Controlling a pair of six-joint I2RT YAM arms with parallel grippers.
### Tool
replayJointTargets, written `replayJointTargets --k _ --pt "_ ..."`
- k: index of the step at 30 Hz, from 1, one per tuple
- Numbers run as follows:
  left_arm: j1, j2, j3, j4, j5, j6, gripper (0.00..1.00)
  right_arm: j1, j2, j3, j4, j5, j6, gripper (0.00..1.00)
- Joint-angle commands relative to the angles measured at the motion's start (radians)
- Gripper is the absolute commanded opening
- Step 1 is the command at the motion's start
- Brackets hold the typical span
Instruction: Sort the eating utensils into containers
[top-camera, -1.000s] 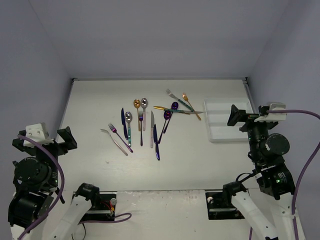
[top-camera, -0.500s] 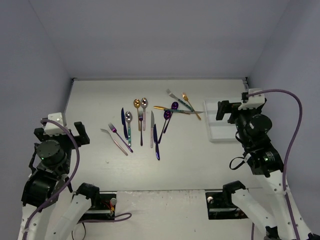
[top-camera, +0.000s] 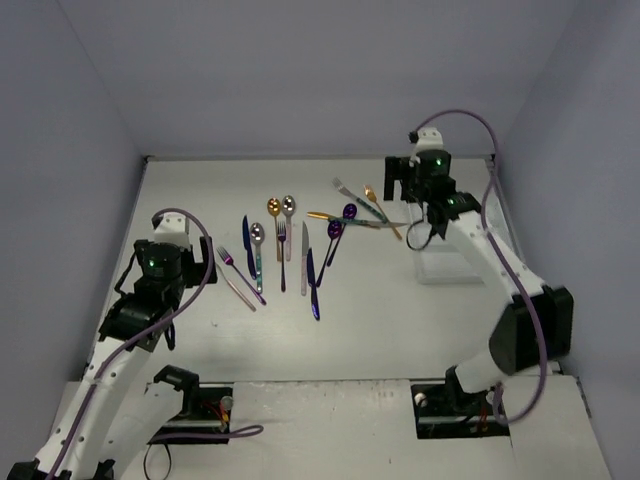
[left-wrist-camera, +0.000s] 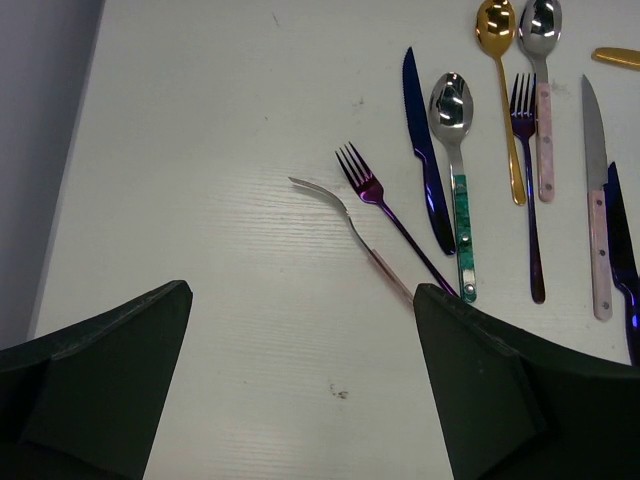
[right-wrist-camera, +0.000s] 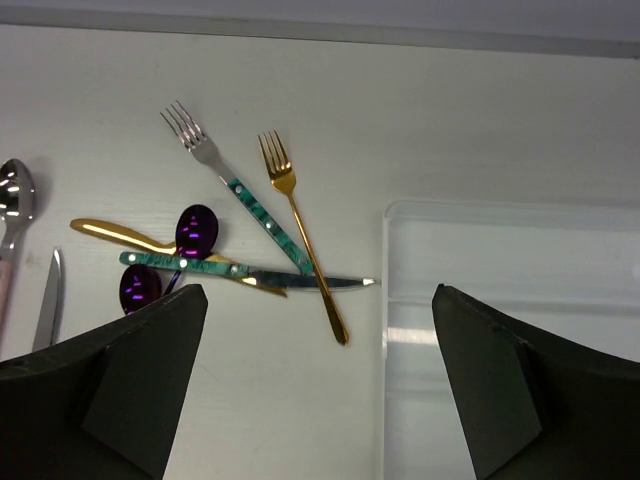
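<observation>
Fifteen utensils (top-camera: 258, 235) lie loose on the bench (top-camera: 200, 190) at mid-frame, left of the white tray (top-camera: 440, 268); left jaws spread wide, empty, near the purple fork (left-wrist-camera: 365, 185). Right jaws likewise released, near the gold fork (right-wrist-camera: 285, 180) beside the tray.

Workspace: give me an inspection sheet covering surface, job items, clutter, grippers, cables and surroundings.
Surface: white table, one small dark speck.
Job's things: utensils lie loose on the table in two groups; gold fork and teal-handled fork cross beside the white tray, whose visible part is empty.
Clutter: nothing seen.
Grippers: left gripper and right gripper both open, holding nothing.
Cables: a purple cable loops off each wrist: left cable, right cable.
Surroundings: plain grey walls on three sides.
</observation>
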Motion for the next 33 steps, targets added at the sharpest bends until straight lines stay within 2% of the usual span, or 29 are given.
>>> replayJointTargets --k 1,8,11,13,22,29,33 --pt "0.0 -0.017 0.012 0.08 0.023 0.005 0.92 0.005 0.234 0.17 0.084 -0.076 -0.12 0.86" --pt "0.001 -0.036 0.0 0.078 0.019 0.022 0.92 0.001 0.56 0.412 0.089 -0.213 -0.264 0.59" --pt "0.001 -0.028 -0.002 0.082 0.029 0.027 0.92 0.002 0.653 0.494 0.088 -0.245 -0.314 0.44" --pt "0.001 -0.021 -0.002 0.087 0.033 0.03 0.92 0.001 0.7 0.537 0.087 -0.272 -0.337 0.4" --pt "0.001 -0.01 -0.003 0.09 0.041 0.039 0.92 -0.005 0.83 0.589 0.086 -0.344 -0.357 0.38" --pt "0.001 0.002 -0.004 0.095 0.047 0.041 0.92 -0.002 0.862 0.576 0.084 -0.414 -0.363 0.38" --pt "0.001 0.004 -0.005 0.095 0.05 0.042 0.92 -0.002 0.874 0.583 0.084 -0.429 -0.368 0.33"
